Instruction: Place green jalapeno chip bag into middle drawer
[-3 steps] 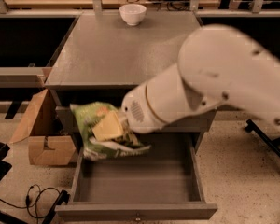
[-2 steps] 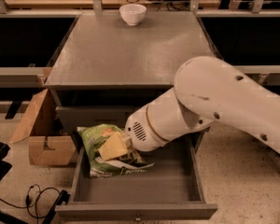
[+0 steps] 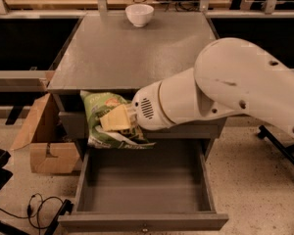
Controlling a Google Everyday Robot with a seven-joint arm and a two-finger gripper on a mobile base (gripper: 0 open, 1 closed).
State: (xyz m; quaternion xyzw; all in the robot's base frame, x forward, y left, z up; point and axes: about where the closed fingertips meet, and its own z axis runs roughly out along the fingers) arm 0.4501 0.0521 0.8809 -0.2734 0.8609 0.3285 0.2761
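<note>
Lifted back up, the bag (image 3: 99,112) hangs over the open drawer's (image 3: 147,192) back-left corner instead of low inside it. The gripper (image 3: 115,121) is clamped on the bag, so the drop is not yet made.

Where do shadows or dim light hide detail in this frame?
Camera view: warm, dim light overall; the middle drawer darkens toward its back under the arm; the recesses beside the cabinet are black; the gripper, holding the green jalapeno chip bag above the drawer's left rear, is readable; the white bowl is brightest.
</note>
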